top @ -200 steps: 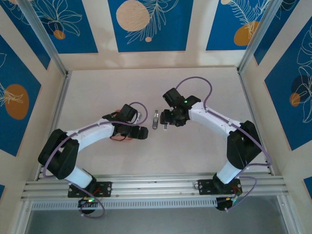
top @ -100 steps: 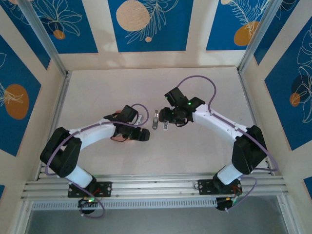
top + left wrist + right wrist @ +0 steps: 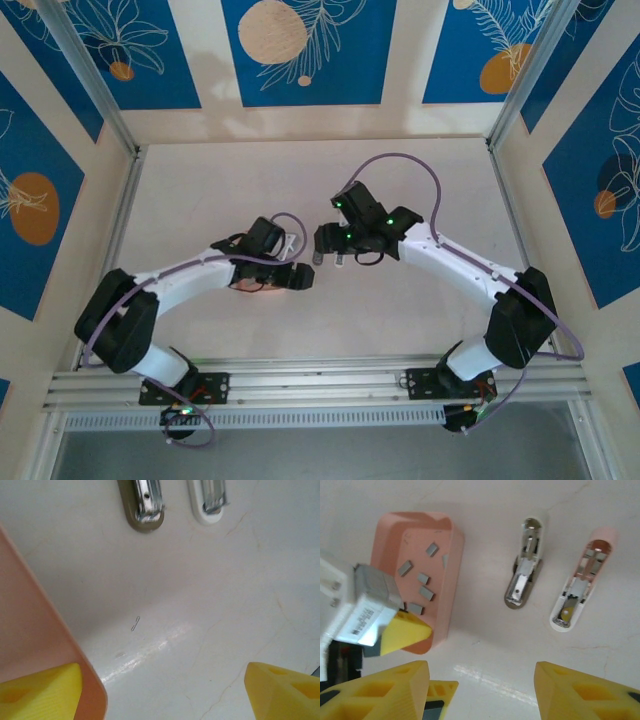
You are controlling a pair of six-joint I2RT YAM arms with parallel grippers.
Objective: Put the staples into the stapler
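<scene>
Item, at the middle of the table [image 3: 200, 190]: we record two separate small staplers lying flat side by side, one grey-based, the other white and pink. Item, just beside them toward the left edge: a salmon-pink tray [image 3: 395, 535] holding the staples [image 3: 423, 578], several small grey strips lying loose inside. We note the left end effector [image 3: 162, 692] spread wide and holding nothing, one yellow fingertip [image 3: 405, 630] over the tray's near end. We note the right end effector [image 3: 480, 690] above the staplers, its jaws apart with bare table between them, gripping nothing.
</scene>
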